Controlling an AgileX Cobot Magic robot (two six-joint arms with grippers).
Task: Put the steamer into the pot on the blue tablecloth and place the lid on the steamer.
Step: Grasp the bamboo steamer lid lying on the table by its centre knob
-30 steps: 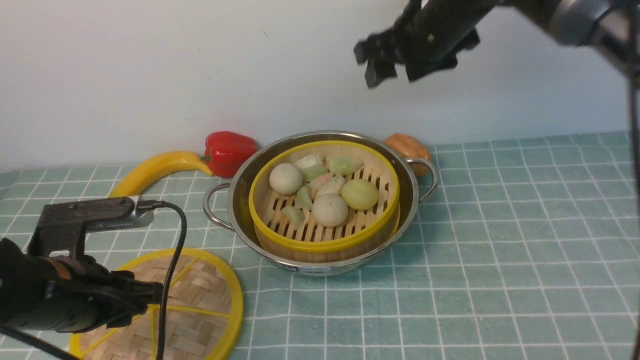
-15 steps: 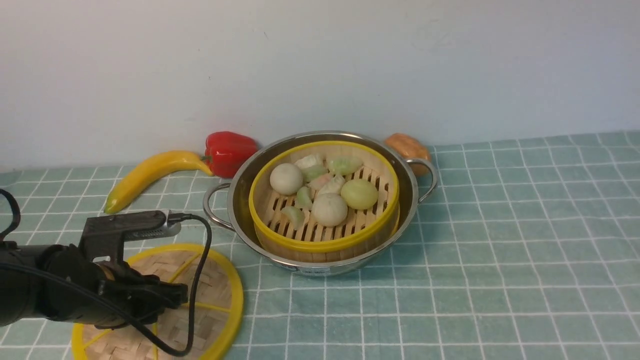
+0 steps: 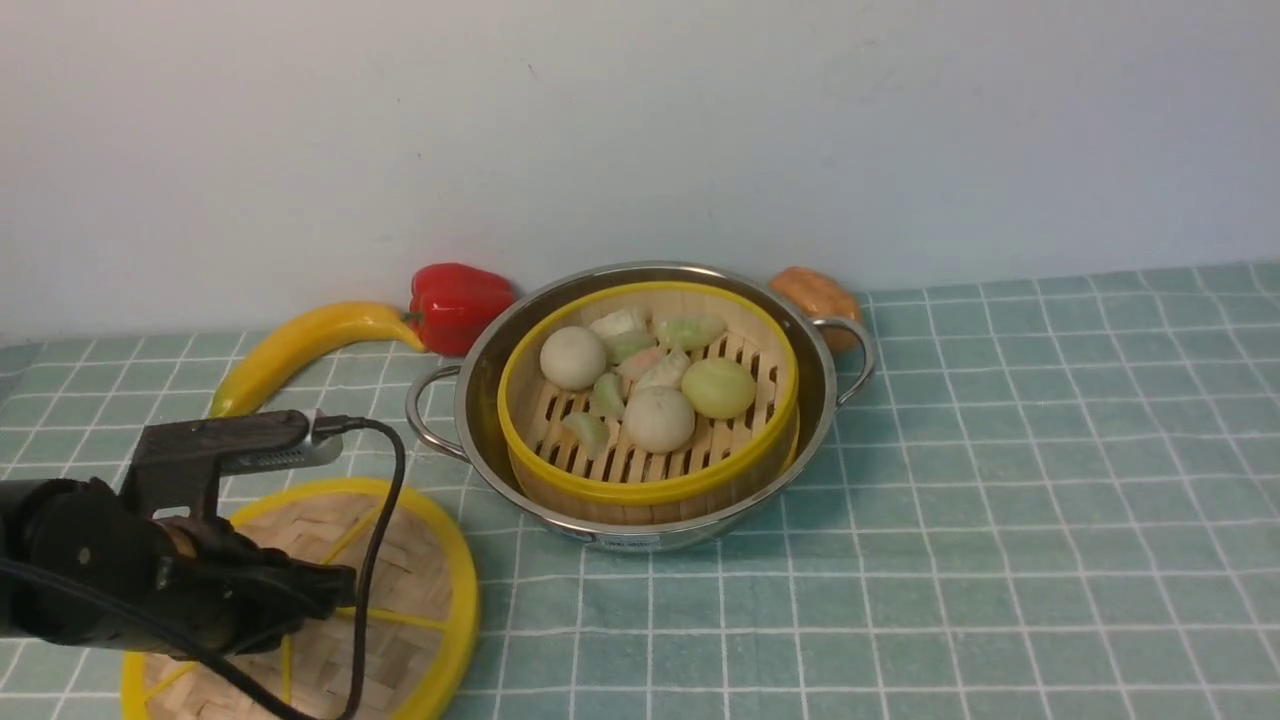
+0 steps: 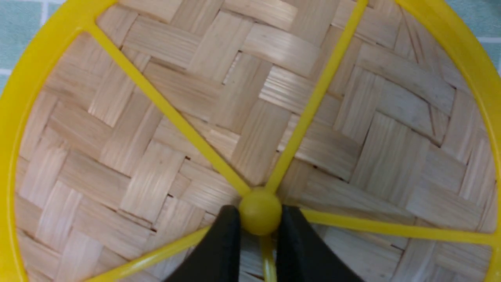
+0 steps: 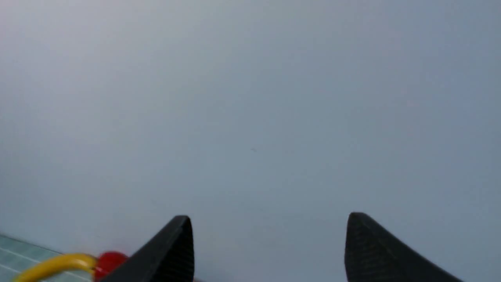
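The steamer (image 3: pixel 640 492) sits inside the pot (image 3: pixel 478 375) on the blue tablecloth (image 3: pixel 1000 500), with buns and dumplings on its slatted floor. The lid (image 3: pixel 410 570) lies at the near left of the cloth. My left gripper (image 3: pixel 338 590) is over the lid's middle. In the left wrist view the lid (image 4: pixel 352 117) fills the frame, and my left gripper (image 4: pixel 259 214) is shut on its yellow centre knob (image 4: pixel 260 207), one black finger on each side. My right gripper (image 5: pixel 269 217) is open and empty, faces the wall, and is out of the front view.
A banana (image 3: pixel 300 345) and a red pepper (image 3: pixel 455 300) lie by the wall behind the pot's left handle. An orange-brown food item (image 3: pixel 815 290) lies behind its right handle. Both also show in the right wrist view: banana (image 5: pixel 54 264), pepper (image 5: pixel 109 260).
My right arm has gone up out of the front view. My left gripper has moved over the lid's middle, and the lid has shifted slightly left with it.
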